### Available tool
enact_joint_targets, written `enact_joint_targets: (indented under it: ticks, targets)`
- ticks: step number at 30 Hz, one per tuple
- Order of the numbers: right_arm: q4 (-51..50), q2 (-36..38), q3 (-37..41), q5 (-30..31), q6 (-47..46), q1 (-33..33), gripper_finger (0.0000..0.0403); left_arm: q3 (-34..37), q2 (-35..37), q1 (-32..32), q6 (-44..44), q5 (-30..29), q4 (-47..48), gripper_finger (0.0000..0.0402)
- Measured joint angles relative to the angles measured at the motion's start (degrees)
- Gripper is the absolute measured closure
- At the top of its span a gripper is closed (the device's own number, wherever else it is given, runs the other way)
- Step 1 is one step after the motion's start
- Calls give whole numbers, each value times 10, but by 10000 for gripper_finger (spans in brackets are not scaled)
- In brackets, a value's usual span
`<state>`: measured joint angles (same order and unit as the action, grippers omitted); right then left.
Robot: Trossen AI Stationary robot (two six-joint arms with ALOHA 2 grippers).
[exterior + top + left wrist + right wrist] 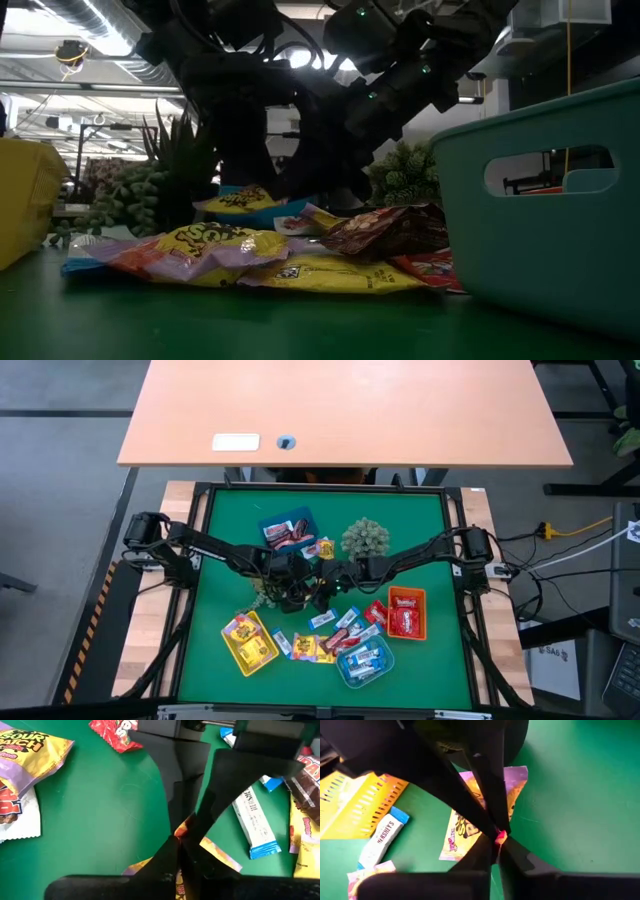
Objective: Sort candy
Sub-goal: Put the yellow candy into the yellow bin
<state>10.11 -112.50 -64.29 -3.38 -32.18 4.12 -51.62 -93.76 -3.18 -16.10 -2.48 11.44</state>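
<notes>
Grippers met at mat centre, tip to tip. Left gripper closed, pinching a yellow Sour Patch Kids bag at its tips. Right gripper closed on the same yellow bag. Remaining candy scattered on the green mat near the front, between yellow tray, teal tray and orange tray; more in blue tray farther back.

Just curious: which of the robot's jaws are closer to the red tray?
Right. The right gripper sits at mid-table, short of the red tray; the left gripper meets the right one tip to tip, only slightly farther away.
</notes>
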Motion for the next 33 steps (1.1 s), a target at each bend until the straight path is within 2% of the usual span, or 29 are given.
enact_joint_targets:
  ticks: [7, 10, 18, 24, 33]
  targets:
    - [0, 0, 0, -3, 10, 0, 385, 0, 0, 0, -1, -1, 0, 389]
    - [0, 0, 0, -9, 11, 0, 397, 0, 0, 0, -1, -1, 1, 359]
    - [-5, 0, -1, -29, 24, 0, 399, 0, -1, 0, 2, -3, 1, 277]
    - [-38, 15, -2, -51, 44, -2, 400, -1, -1, 0, 0, -3, -8, 273]
    - [-122, 65, -2, -52, 74, 0, 400, -2, -1, 0, -1, -3, -49, 274]
